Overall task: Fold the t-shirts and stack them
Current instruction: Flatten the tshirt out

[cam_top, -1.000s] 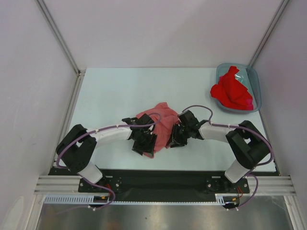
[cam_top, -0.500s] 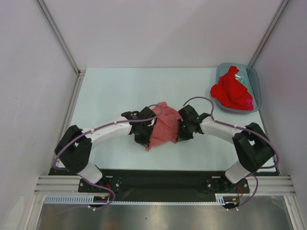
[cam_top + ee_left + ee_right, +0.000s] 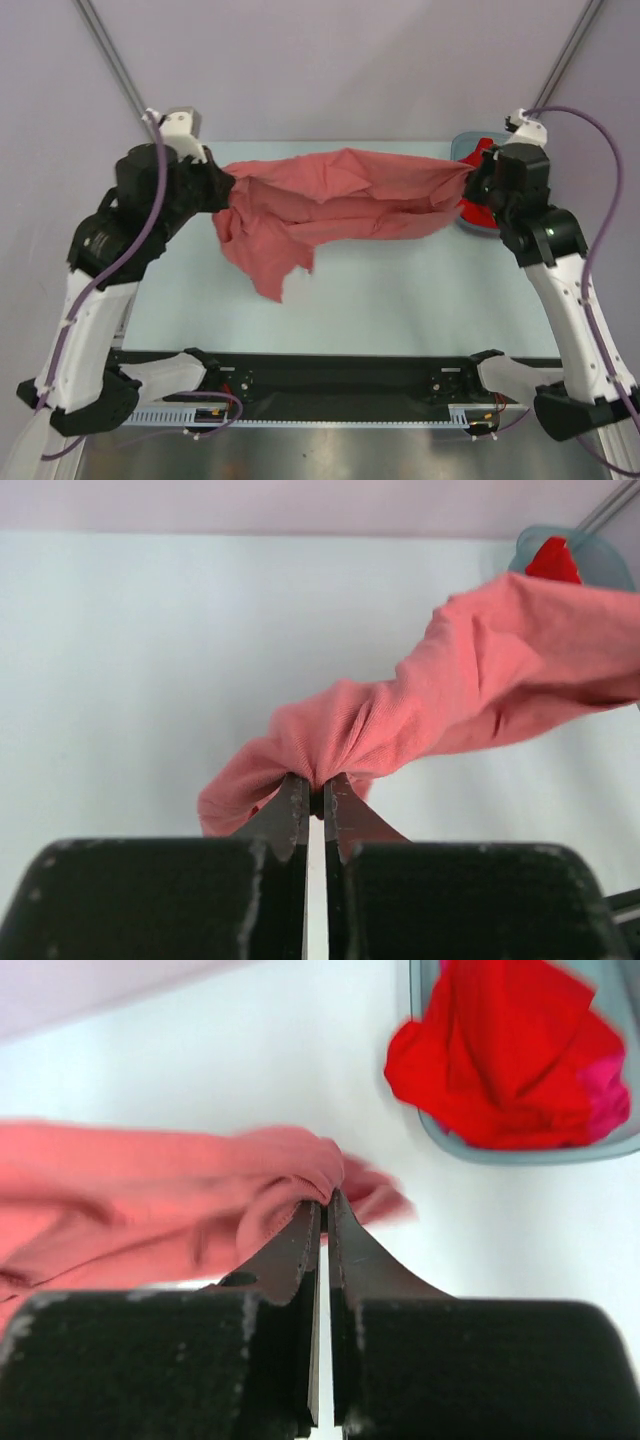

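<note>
A salmon-pink t-shirt (image 3: 335, 195) hangs stretched in the air between my two raised arms, its loose lower part drooping toward the table at the left. My left gripper (image 3: 222, 188) is shut on the shirt's left end; in the left wrist view the cloth (image 3: 440, 695) bunches at the tips of that gripper (image 3: 316, 785). My right gripper (image 3: 472, 172) is shut on the right end, with a hemmed edge (image 3: 285, 1195) pinched at its tips (image 3: 325, 1205). Bright red t-shirts (image 3: 505, 1055) lie crumpled in the bin.
A translucent blue-grey bin (image 3: 490, 224) stands at the table's far right, mostly hidden behind my right arm in the top view; its rim (image 3: 520, 1154) shows in the right wrist view. Pale walls and metal posts enclose the light table (image 3: 400, 290).
Both grippers shut on the pink shirt as it lay crumpled at the table's middle, then rose and moved far apart, lifting and stretching it in the air.
</note>
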Controlling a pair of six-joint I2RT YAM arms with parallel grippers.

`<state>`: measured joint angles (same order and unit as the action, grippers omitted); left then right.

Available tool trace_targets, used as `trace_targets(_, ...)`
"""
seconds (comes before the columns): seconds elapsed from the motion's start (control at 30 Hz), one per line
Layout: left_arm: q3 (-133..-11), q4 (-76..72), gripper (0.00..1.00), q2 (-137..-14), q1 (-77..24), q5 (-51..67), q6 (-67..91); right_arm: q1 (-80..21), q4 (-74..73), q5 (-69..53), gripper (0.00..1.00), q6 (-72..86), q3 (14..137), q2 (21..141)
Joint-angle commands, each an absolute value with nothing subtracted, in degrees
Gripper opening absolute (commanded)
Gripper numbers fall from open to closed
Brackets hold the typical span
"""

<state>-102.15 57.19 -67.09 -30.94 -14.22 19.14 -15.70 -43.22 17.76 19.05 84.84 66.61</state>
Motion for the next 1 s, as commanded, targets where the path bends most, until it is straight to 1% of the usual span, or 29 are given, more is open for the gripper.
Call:
trace_targets(0.0, -105.0, 61.3, 0.00, -63.5, -31.0, -17.4, 14.7, -16.0, -48.2, 20.4, 0.00, 16.2, 86.8, 59.2)
trace_targets(0.07, -104.9, 60.9, 0.00, -59.7, -30.9, -16.2, 14.5, -16.0, -49.6, 19.4, 0.00, 17.3, 86.2, 55.7)
trace_targets(0.1, -104.7, 60.6, 0.00, -58.4, -30.9, -15.6, 14.3, -16.1, -49.7, 19.2, 0.00, 17.7, 86.0, 52.0)
trace_targets(0.2, -102.3, 60.3, 0.00, -54.1, -31.0, -14.6, 14.5, -16.0, -46.9, 19.0, 0.00, 19.1, 83.6, 43.5)
trace_targets(0.27, -101.1, 61.1, 0.00, -53.1, -30.9, -14.8, 14.0, -16.0, -44.5, 20.0, 0.00, 18.1, 81.0, 41.3)
trace_targets(0.33, -100.6, 62.1, 0.00, -53.7, -30.9, -15.0, 13.9, -16.0, -44.7, 20.6, 0.00, 18.0, 80.6, 41.7)
trace_targets(0.47, -99.1, 62.8, 0.01, -56.1, -30.9, -18.1, 16.2, -16.0, -46.8, 15.2, 0.00, 20.1, 80.5, 47.1)
trace_targets(0.53, -99.7, 63.6, 0.00, -60.0, -30.2, -18.3, 17.1, -16.0, -47.0, 14.0, 0.00, 21.4, 80.2, 50.0)
trace_targets(0.6, -100.7, 64.6, 0.00, -65.6, -29.4, -16.5, 18.0, -16.0, -45.3, 10.6, 0.00, 22.3, 80.0, 54.9)
trace_targets(0.7, -103.6, 64.3, 0.00, -70.7, -26.5, -15.2, 18.7, -16.0, -42.5, 8.3, 0.00, 23.7, 82.1, 62.8)
trace_targets(0.77, -104.6, 62.3, 0.00, -75.3, -22.3, -14.2, 19.0, -15.8, -36.9, 7.6, 0.00, 24.3, 82.4, 66.2)
trace_targets(0.8, -104.7, 61.4, 0.00, -76.7, -20.6, -13.6, 19.4, -15.6, -35.0, 7.6, 0.00, 23.9, 82.9, 69.7)
trace_targets(0.83, -104.8, 60.4, 0.00, -78.0, -16.4, -11.5, 20.0, -15.4, -33.2, 8.2, 0.00, 23.6, 84.0, 71.9)
trace_targets(0.87, -105.5, 59.0, 0.00, -81.6, -14.4, -9.7, 21.6, -15.1, -31.4, 9.3, 0.00, 23.6, 84.9, 74.2)
trace_targets(0.9, -106.3, 57.5, 0.00, -82.9, -12.8, -7.3, 21.7, -14.5, -31.1, 9.2, 0.00, 23.4, 86.7, 78.2)
trace_targets(0.93, -106.9, 56.0, 0.00, -84.1, -11.5, -4.5, 21.5, -14.3, -30.1, 8.8, 0.00, 22.8, 89.4, 79.6)
trace_targets(0.97, -108.0, 54.5, 0.00, -85.4, -11.5, -4.4, 20.8, -14.2, -29.9, 8.6, 0.00, 22.3, 91.0, 80.7)
